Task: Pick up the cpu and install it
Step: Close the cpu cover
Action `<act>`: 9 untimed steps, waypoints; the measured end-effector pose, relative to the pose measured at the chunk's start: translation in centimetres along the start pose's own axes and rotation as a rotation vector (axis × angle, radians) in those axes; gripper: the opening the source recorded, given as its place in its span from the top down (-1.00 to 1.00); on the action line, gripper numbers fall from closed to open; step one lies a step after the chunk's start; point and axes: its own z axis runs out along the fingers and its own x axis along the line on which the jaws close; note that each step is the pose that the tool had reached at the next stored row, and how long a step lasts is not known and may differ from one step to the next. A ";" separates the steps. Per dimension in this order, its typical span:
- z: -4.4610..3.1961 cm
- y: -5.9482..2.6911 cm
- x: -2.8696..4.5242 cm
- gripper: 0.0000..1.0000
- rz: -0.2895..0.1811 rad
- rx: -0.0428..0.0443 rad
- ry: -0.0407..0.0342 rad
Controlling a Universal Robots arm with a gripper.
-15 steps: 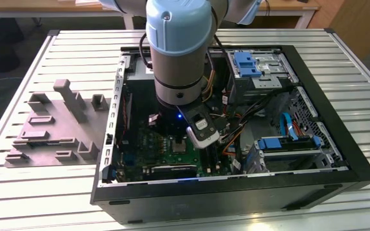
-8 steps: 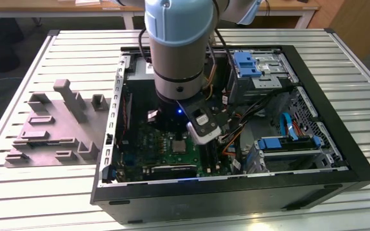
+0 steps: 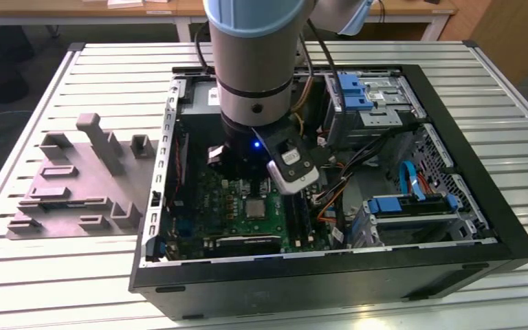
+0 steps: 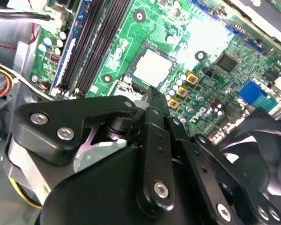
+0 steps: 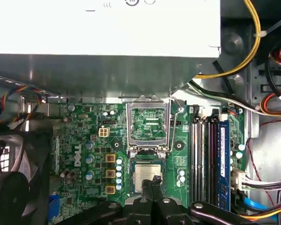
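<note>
Plainly, the pincer (image 5: 154,180) has its two fingers drawn together, tip against tip, with nothing between them. In both wrist views it hangs at the edge of the cpu (image 5: 146,174). The cpu lies flat in its socket on the green motherboard (image 5: 91,136), silver top up. I cannot tell whether the fingertips touch it or hover just above.

Just beside the cpu, the socket frame (image 5: 129,122) is swung open, so nothing covers the chip. To one side of the socket run the memory slots (image 5: 208,157), and to the other sits a black fan (image 5: 14,187). The pale power-supply box (image 5: 103,28) lies past the open frame.

In the exterior view the arm (image 3: 255,75) reaches down into the open computer case (image 3: 337,282), and the cpu sits at about 6 o'clock from its wrist. A grey fixture (image 3: 76,185) stands on the desk (image 3: 53,275) at 9 o'clock from the case, well apart from the chip.

As I judge it, the picking up and the setting into the socket are done, since the chip looks seated squarely and the pincer carries nothing. The frame is not yet shut over the chip, so the install looks close to finished but not locked.
</note>
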 end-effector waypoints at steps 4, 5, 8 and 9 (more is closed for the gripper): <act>-0.01 0.00 0.01 0.79 -0.072 -0.0003 0.0036; -0.01 0.00 0.01 0.79 -0.090 -0.0004 0.0046; -0.01 0.00 0.01 0.79 -0.144 -0.0009 0.0073; 0.00 0.00 0.01 0.79 -0.163 -0.0012 0.0082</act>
